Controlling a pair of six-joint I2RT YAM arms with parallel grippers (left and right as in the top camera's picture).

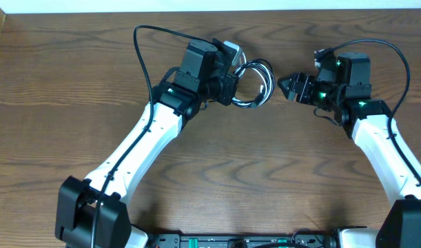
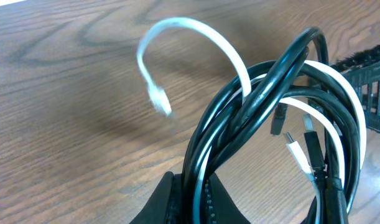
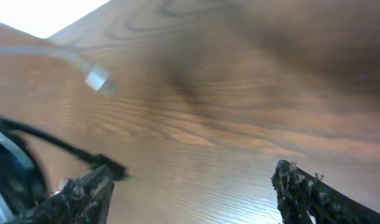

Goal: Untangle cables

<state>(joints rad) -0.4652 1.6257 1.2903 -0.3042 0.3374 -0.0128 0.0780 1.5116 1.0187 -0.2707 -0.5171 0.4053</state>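
Note:
The cables (image 1: 267, 79) are a small coil of black and white cords, held up over the wooden table (image 1: 217, 158) at the back centre. My left gripper (image 1: 232, 88) is shut on the coil's left side. In the left wrist view its jaws (image 2: 196, 202) pinch black and white strands of the cables (image 2: 270, 106), and a white end with a plug (image 2: 158, 99) arcs free to the left. My right gripper (image 1: 286, 87) stands open just right of the coil, apart from it. In the right wrist view its fingers (image 3: 84, 196) are spread wide, with a black plug end (image 3: 109, 169) by the left one and nothing between them.
Thick black cords (image 1: 145, 62) loop along both arms. A blurred white plug (image 3: 97, 78) hangs at the upper left of the right wrist view. The table's far edge (image 1: 196, 8) runs just behind both grippers.

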